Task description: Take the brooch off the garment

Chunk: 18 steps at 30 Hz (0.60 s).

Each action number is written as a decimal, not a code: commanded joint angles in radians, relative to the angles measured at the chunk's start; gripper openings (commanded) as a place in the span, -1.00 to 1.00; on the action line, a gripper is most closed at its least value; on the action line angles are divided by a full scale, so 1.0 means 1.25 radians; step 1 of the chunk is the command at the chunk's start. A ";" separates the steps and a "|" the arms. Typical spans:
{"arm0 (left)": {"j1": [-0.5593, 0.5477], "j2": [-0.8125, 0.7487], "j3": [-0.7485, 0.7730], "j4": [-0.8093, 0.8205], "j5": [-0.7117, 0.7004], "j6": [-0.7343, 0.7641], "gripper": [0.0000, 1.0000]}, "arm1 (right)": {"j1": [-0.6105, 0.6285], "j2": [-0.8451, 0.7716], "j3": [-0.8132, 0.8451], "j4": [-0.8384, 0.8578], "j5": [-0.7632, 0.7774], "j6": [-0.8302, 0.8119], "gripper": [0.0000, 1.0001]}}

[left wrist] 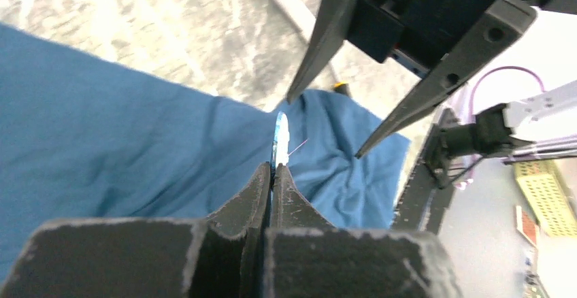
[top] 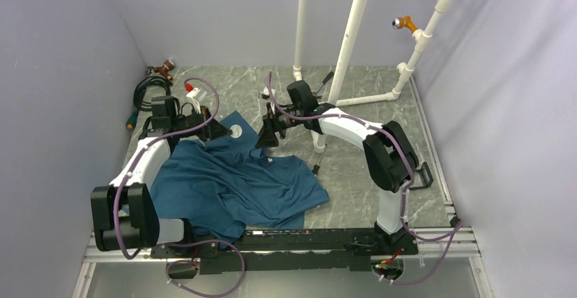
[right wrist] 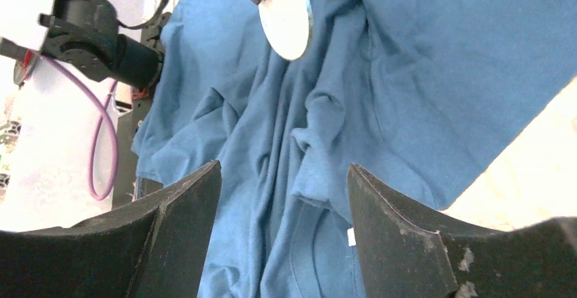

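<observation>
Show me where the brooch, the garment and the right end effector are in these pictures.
brooch (right wrist: 287,18): right wrist view, middle of its white face.
garment (top: 231,182): top external view, middle of the crumpled blue cloth.
right end effector (right wrist: 284,167): right wrist view, midway between its open fingertips.

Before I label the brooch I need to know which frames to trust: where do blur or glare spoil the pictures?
Top external: evenly lit and sharp, the brooch tiny against the garment. Left wrist: the left gripper, close to the lens, looks soft, the brooch shows only edge-on, and the right side is washed out. Right wrist: the brooch glares blank white, and the table corner is overexposed.
</observation>
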 commanded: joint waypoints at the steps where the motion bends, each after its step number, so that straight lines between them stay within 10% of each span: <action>1: 0.002 -0.070 0.021 0.017 0.138 -0.053 -1.00 | -0.005 -0.100 -0.013 0.053 -0.051 -0.030 0.41; 18: -0.084 -0.161 0.033 0.057 0.262 -0.091 -1.00 | 0.025 -0.192 0.001 0.078 -0.137 0.017 0.57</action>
